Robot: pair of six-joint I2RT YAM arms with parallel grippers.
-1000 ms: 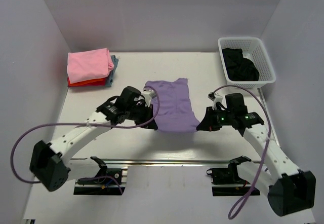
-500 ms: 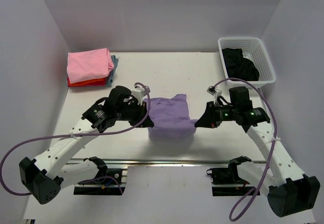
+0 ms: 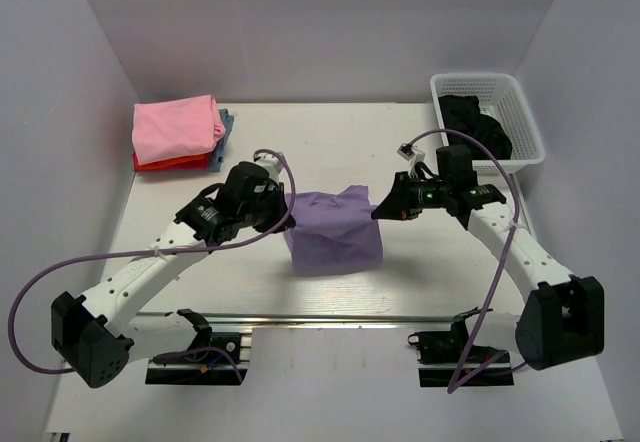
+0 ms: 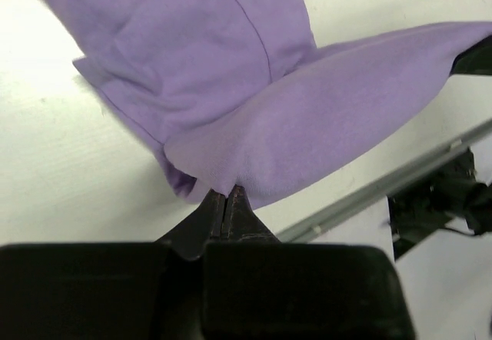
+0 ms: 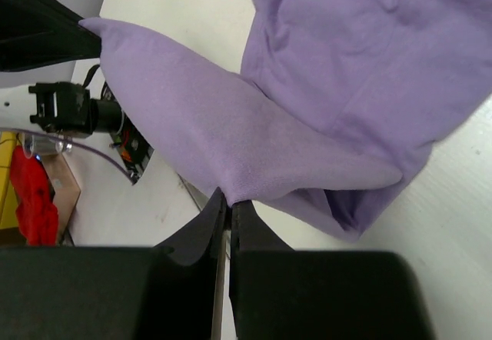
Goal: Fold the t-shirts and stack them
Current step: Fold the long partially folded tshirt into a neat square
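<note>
The purple shirt lies in the middle of the surface, partly doubled over. One edge is raised off the lower layer and stretched between the two claws. The left claw is pressed together on that edge at the shirt's left side. The right claw pinches the same edge at the right side. Each wrist view shows the cloth caught between closed tips. In the far left corner a pink shirt sits folded on a red shirt, and a grey-blue shirt shows at the pile's right side. A white basket in the far right corner holds dark cloth.
</note>
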